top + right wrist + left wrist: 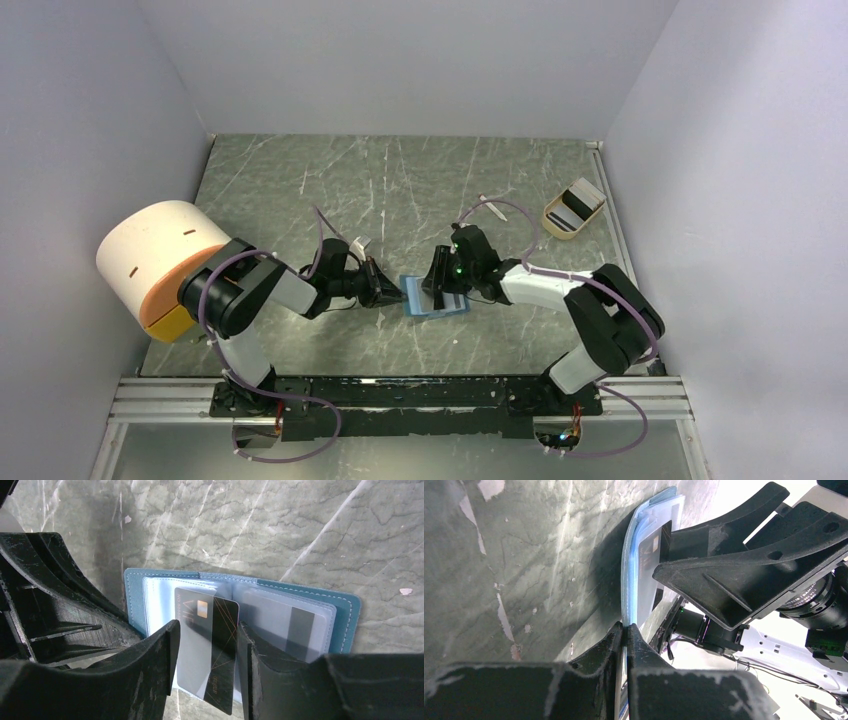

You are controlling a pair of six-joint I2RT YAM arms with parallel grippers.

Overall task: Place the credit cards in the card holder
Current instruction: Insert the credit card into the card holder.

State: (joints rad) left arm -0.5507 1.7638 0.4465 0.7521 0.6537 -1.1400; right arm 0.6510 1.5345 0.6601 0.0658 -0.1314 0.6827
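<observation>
left hand point(626, 628) pinches card holder point(345, 611); green marbled tabletop point(400, 180); pale walls point(400, 60)

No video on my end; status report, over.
Left gripper shut on card holder edge. Right gripper straddling dark card, grip unclear. Card partly in holder, end sticking out. Nothing seen blocking.

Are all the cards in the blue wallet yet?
Not yet. One card looks tucked in a sleeve already. The left gripper pinches the card holder's edge; a dark card sits half in, between the right gripper's fingers. More cards wait in the tan tray.
</observation>
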